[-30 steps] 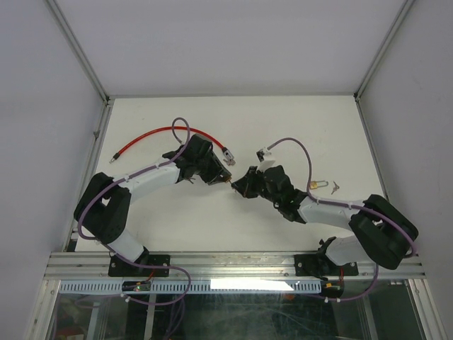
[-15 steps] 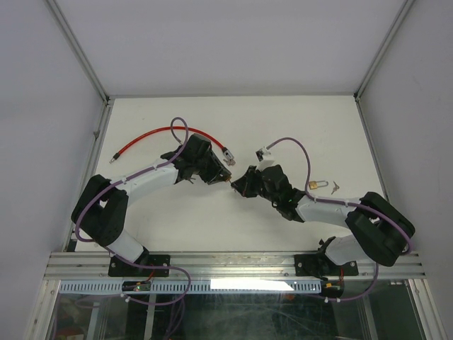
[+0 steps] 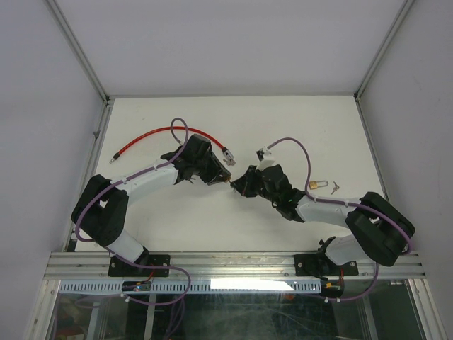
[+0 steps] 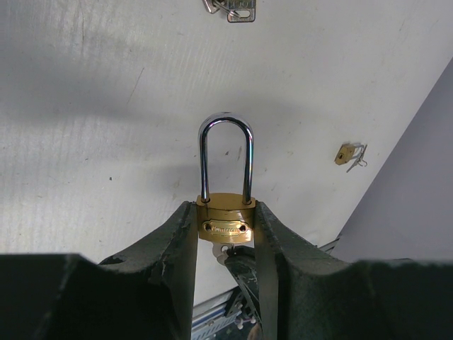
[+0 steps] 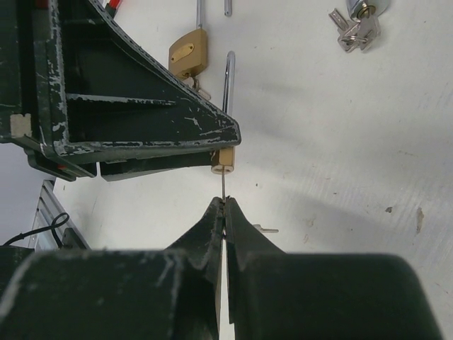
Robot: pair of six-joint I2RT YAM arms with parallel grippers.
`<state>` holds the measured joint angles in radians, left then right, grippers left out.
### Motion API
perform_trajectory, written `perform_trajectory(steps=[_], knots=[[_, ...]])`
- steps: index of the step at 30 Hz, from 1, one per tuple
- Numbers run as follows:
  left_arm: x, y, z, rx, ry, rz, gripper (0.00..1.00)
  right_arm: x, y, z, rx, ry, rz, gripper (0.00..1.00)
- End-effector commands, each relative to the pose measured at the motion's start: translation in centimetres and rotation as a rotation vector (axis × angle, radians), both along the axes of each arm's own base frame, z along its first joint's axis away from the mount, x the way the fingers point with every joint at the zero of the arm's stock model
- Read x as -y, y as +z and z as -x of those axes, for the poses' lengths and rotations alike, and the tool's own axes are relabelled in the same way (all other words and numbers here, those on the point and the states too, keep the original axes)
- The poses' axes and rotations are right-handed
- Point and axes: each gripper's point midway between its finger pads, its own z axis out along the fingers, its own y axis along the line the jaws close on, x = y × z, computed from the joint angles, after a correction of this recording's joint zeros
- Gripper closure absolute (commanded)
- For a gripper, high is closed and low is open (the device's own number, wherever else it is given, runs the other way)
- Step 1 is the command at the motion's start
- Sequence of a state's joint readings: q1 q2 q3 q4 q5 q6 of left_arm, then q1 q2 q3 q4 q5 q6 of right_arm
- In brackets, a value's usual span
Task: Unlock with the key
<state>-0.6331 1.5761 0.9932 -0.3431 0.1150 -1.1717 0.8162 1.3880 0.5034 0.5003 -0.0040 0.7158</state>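
My left gripper [image 4: 225, 212] is shut on the brass padlock [image 4: 226, 221] and holds it by the body, off the table. Its silver shackle [image 4: 226, 152] is seated in the body. My right gripper [image 5: 224, 202] is shut on the key [image 5: 223, 185], whose thin blade runs straight into the keyhole in the padlock's underside [image 5: 223, 160]. In the top view the left gripper [image 3: 216, 176] and the right gripper [image 3: 241, 185] meet tip to tip mid-table, with the padlock [image 3: 228, 181] between them.
A red cable [image 3: 170, 131] with a lock end [image 3: 228, 159] curves behind the left arm. A small padlock with keys [image 3: 318, 185] lies behind the right arm. A second brass padlock [image 5: 188, 53], a lock cylinder with keys [image 5: 357, 21] and a loose key [image 5: 265, 229] lie on the white table.
My right gripper has edged slightly left toward the padlock. The left gripper and the padlock have stayed put.
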Motion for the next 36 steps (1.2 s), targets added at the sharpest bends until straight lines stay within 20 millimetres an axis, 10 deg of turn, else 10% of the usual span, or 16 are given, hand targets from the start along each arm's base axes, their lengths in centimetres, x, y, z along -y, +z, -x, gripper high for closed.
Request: perform_trajectory(steps=[1,36], knots=[[0.8,3.1,-0.6,0.066,-0.003,0.087,0.84,-1.2,3.4,-1.4,0.075,-0.027,-0.09,1.0],[1.3,3.7,0.3,0.073,0.026,0.122,0.89,0.0,2.9,-2.3,0.043,-0.14,-0.12,1.0]])
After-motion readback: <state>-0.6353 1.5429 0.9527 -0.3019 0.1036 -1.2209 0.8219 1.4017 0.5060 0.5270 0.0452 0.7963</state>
